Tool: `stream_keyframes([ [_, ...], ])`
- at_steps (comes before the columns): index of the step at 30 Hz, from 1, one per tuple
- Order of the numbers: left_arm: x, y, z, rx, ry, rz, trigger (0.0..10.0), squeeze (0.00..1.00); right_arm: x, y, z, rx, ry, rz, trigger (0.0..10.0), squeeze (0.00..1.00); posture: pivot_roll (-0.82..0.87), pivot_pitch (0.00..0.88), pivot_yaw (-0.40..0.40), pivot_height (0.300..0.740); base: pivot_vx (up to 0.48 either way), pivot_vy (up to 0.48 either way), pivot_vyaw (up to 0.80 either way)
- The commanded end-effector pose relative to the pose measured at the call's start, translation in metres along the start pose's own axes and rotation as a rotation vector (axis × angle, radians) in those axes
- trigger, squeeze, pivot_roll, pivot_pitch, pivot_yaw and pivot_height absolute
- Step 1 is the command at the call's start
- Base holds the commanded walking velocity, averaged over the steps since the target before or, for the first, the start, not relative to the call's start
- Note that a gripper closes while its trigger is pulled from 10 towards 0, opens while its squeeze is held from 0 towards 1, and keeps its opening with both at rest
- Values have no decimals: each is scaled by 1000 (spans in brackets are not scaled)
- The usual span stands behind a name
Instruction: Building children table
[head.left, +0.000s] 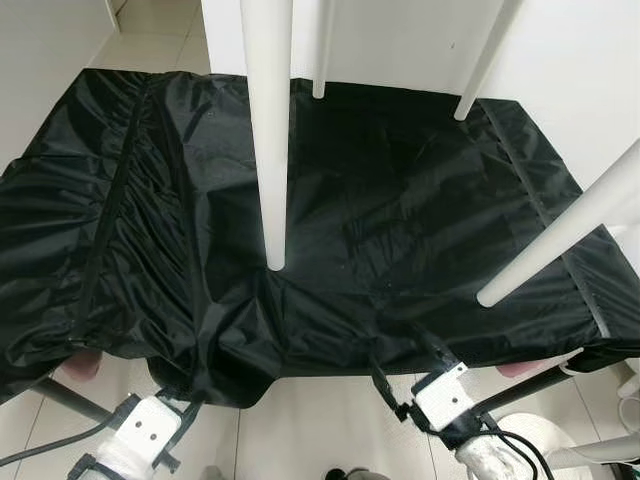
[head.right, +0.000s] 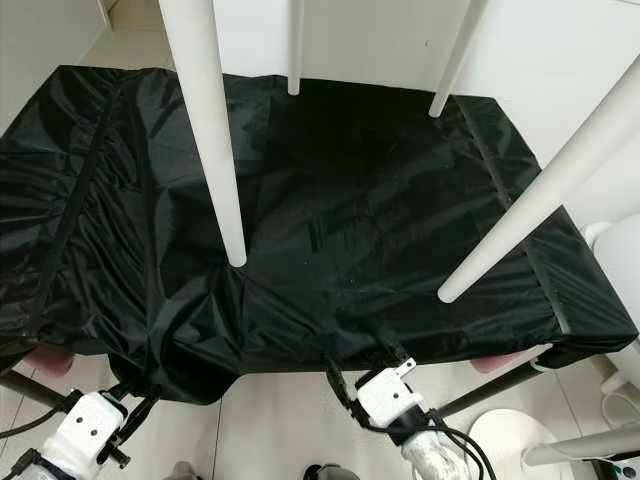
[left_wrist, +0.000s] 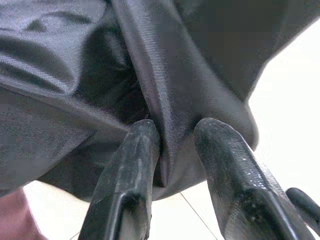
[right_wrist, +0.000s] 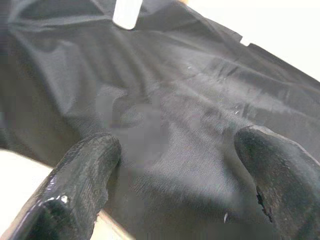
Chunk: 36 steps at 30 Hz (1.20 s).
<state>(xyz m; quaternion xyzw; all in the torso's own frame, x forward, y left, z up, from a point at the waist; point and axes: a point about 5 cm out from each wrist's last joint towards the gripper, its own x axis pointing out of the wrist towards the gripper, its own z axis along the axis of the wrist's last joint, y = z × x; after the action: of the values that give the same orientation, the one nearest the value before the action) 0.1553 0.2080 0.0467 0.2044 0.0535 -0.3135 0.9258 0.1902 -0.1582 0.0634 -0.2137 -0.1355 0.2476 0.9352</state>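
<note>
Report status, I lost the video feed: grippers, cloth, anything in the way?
Left gripper jaws partly open around a fold of the black cloth at its near edge. Right gripper jaws open at the same edge. White legs standing up from the cloth.

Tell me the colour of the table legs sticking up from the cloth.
White. The table legs show best in the left eye view, against the black cloth.

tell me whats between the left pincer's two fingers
A fold of the black fabric cover lies loose between the left pincer's fingers, seen in the left wrist view.
</note>
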Motion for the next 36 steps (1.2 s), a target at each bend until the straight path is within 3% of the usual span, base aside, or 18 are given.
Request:
stream_keyframes([
  [1,-7,-12,-2,8,6,-146,10000,0,-9,3,0,-4,1,45,10000,0,124,161,-31,740,0,0,0],
  [7,-18,-20,-7,36,21,-226,10000,0,-29,9,-6,-3,30,160,10000,0,124,165,-32,740,0,0,0],
  [10,-18,-22,-8,45,24,-243,10000,0,-31,10,-6,-8,32,181,10000,0,123,168,-33,740,0,0,0],
  [15,-15,-40,-24,76,77,-313,10000,0,-45,15,-17,-32,76,263,10000,0,125,169,-35,740,0,0,0],
  [17,-12,-54,-37,112,119,-365,10000,0,-53,21,-25,-44,116,319,10000,0,124,165,-37,740,0,0,0],
  [21,-11,-70,-53,84,187,-371,10000,0,-65,26,-48,-20,249,340,10000,0,121,166,-42,740,0,0,0],
  [23,-10,-71,-54,82,197,-370,10000,0,-66,26,-50,-15,264,339,10000,0,121,166,-42,740,0,0,0],
  [25,-5,-75,-64,6,256,-320,10000,0,-69,27,-65,40,368,288,10000,0,120,164,-45,740,0,0,0],
  [29,3,-80,-76,-67,333,-247,10000,0,-70,28,-86,167,535,170,10000,0,117,158,-50,740,0,0,0],
  [31,1,-63,-89,-120,408,-177,10000,0,-70,30,-100,266,650,65,10000,0,116,155,-54,740,0,0,0],
  [32,1,-63,-89,-120,408,-177,10000,0,-70,30,-100,266,650,65,10000,0,116,155,-54,740,0,0,0],
  [34,-9,-34,-103,-194,485,-77,10000,0,-69,34,-109,336,739,-10,10000,0,112,143,-52,740,0,0,0],
  [36,-11,-28,-105,-207,496,-46,10000,0,-67,34,-111,347,752,-32,10000,0,109,140,-56,740,0,0,0],
])
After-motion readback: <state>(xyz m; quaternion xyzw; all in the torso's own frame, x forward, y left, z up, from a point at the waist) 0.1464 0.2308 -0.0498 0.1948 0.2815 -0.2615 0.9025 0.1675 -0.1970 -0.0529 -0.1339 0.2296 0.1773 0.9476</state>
